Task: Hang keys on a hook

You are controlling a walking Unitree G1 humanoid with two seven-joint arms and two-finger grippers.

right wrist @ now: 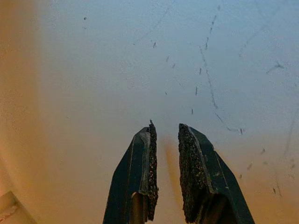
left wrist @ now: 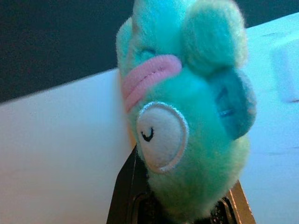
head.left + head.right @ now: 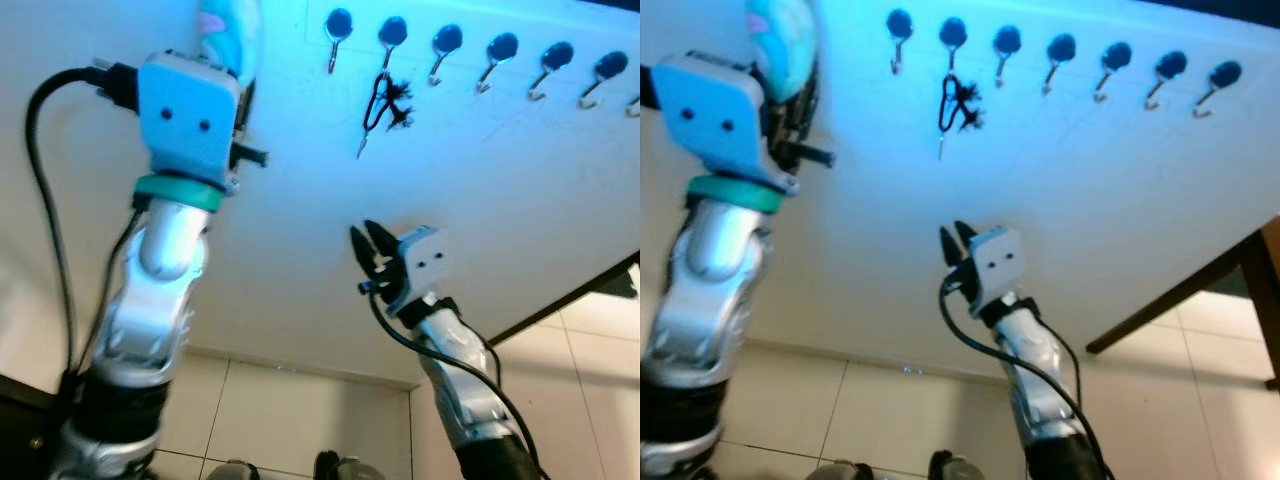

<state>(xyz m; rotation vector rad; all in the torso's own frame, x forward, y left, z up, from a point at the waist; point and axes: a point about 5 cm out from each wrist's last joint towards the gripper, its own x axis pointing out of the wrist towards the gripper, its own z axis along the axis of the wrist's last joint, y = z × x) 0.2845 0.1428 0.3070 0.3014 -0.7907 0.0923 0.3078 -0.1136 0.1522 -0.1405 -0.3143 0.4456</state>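
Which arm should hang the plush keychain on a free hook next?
Left, likely: the left gripper already holds the plush keychain, raised near the end hook. The right gripper sits lower, holding nothing.

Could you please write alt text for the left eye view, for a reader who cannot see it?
A bunch of keys hangs from the second hook in a row on a white wall. The left hand, raised high, holds a turquoise plush toy. The right hand points up below the keys, holding nothing.
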